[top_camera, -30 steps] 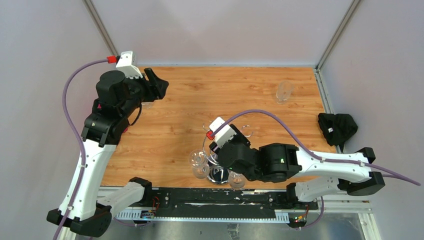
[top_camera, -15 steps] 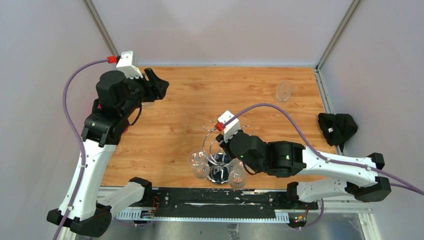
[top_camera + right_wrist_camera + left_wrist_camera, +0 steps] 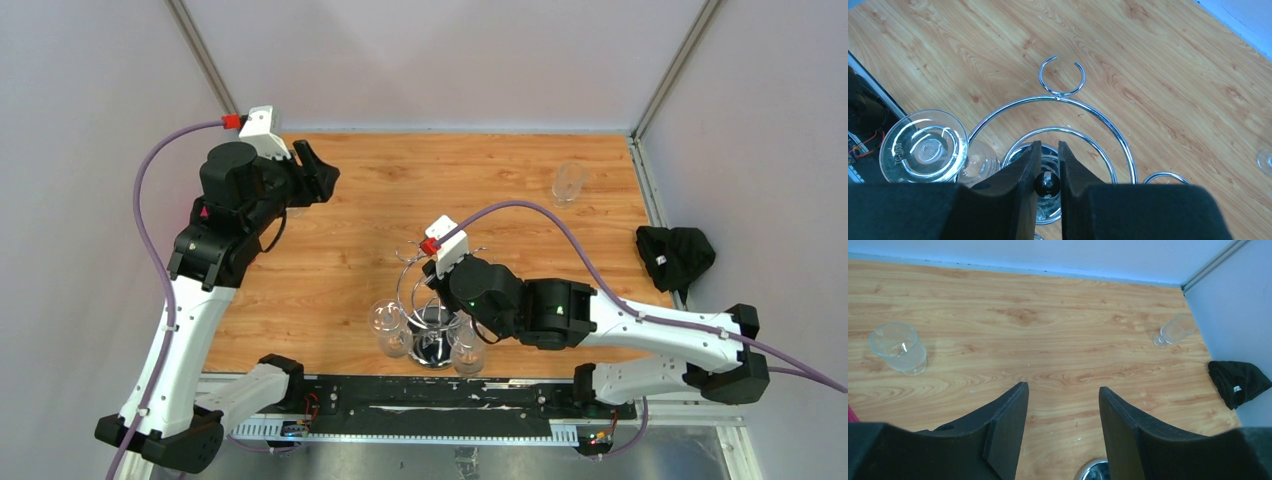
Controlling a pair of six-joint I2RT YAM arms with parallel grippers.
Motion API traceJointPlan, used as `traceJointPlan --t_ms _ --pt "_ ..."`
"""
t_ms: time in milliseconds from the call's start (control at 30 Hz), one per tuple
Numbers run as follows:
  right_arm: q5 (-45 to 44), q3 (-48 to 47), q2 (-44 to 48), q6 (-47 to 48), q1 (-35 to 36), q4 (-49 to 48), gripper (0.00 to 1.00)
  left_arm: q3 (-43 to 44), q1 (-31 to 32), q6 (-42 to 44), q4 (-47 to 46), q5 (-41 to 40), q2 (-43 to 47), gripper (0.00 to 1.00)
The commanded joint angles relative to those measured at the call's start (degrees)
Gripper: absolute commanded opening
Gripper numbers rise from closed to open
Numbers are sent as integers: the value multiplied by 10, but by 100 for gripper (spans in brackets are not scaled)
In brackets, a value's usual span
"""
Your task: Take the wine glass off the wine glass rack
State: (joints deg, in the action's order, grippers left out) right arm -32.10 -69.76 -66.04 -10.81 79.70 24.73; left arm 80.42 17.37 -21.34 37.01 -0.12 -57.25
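Risk: the rack (image 3: 1058, 98) could be tipped if it is pulled by its knob; the wine glass (image 3: 924, 148) could then be shaken off and broken.
Room: pale walls (image 3: 450, 60) are seen behind and beside both hands.
Table (image 3: 350, 250): hard, smooth wood; a dropped glass would be cracked.
Right hand (image 3: 1047, 155): clamped on the rack's top knob.
Left hand (image 3: 1062, 395): spread wide, nothing held.
Wine glass: hung upside down, just left of the right hand.
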Motion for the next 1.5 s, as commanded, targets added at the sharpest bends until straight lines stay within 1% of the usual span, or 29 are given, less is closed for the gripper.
traceJointPlan --t_ms 0,167,300,833,1133,1433,1467 --pt "12 -3 -19 -21 -9 12 0 -4 3 12 5 2 2 58" --pt "-11 -23 -26 -14 -13 19 0 0 3 12 5 2 -1 50" --pt "-24 -37 -37 2 -19 20 0 4 3 13 6 -15 -5 48" --pt "-10 -55 -63 74 -81 -20 0 49 3 12 5 -20 -43 48" --pt "40 -76 -83 97 -142 -43 0 70 3 15 -2 -20 -63 48" --pt "73 -103 -114 106 -197 -59 0 80 3 26 -5 -19 -81 48" --pt "76 -107 -119 117 -202 -60 0 81 3 27 -6 -18 -83 48"
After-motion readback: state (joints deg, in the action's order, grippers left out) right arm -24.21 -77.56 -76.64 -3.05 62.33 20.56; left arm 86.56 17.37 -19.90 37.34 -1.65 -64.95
